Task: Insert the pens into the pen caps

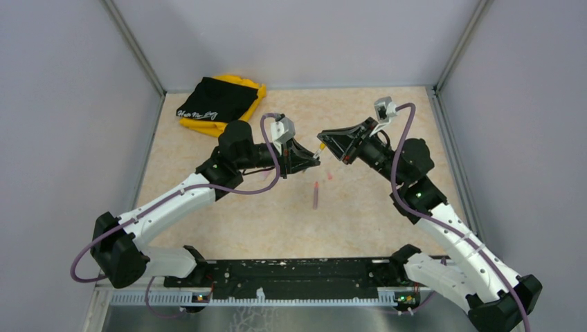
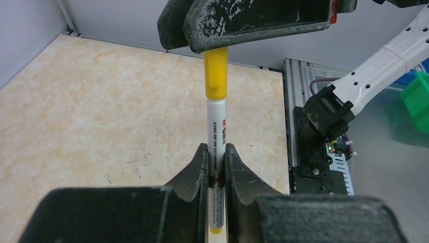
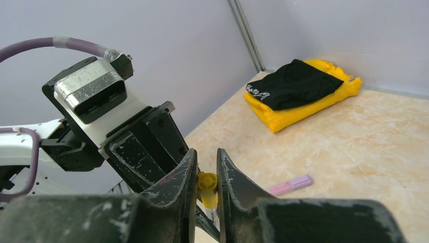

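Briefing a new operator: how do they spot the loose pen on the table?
On the table, look on the near side of the left gripper and right gripper. A pinkish pen with a lilac end lies flat there; the white, yellow-capped pen is gripped aloft.

The white pen point(image 2: 216, 131) hangs aloft above mid-surface, its end meeting the orange-yellow cap point(image 2: 215, 73). A pinkish pen point(image 1: 315, 196), one end lilac, lies flat near the surface's centre.

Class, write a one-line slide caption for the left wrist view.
Left gripper clamps a white pen while the right gripper grips the yellow cap at its far end.
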### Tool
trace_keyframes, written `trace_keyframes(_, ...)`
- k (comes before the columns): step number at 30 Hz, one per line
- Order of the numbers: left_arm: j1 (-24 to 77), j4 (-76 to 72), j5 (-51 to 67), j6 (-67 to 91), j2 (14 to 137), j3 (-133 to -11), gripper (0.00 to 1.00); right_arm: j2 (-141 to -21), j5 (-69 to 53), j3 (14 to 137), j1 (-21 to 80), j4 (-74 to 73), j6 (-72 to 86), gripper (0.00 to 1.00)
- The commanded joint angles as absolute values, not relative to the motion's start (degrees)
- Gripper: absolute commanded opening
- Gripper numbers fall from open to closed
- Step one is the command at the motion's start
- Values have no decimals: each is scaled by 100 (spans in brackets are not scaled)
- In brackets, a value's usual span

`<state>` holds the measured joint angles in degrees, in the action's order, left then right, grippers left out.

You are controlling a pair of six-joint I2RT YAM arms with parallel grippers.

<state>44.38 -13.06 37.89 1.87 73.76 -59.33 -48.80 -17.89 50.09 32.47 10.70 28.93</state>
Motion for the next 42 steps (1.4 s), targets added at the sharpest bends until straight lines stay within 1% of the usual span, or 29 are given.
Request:
trace_keyframes(1, 4465, -1481, 3825, 158, 7295, -6036, 0, -4888, -1806, 4968, 3243, 1266, 2765, 12)
trace_keyframes(3, 4465, -1468, 3807, 157, 7295, -6038, 0, -4895, -1836, 4951, 3245, 1272, 2696, 3)
trace_keyframes(4, 4465, -1461, 3793, 158, 7297, -6042, 0, -4886, -1863, 4934, 3243, 1280, 2656, 0)
trace_keyframes(9, 4449, -1420, 3684, 248, 7318, -6097, 0, -4904, -1984, 4698, 3243, 1336, 2361, 0)
trace_keyframes(14, 4363, -1533, 3692, 412, 7266, -6048, 0, -4877, -1917, 4058, 3327, 1606, 2081, 0)
trace_keyframes(19, 4214, -1902, 3595, 625, 7070, -5847, 0, -4808, -1074, 3371, 3972, 1785, 1823, 0)
trace_keyframes(31, 4116, -2132, 3680, 835, 7005, -5806, 0, -5055, -492, 2293, 4762, 2491, 2358, 0)
trace_keyframes(42, 3985, -2344, 3748, 1005, 6953, -5761, 0, -5728, 83, 1449, 5928, 3232, 2814, 0)
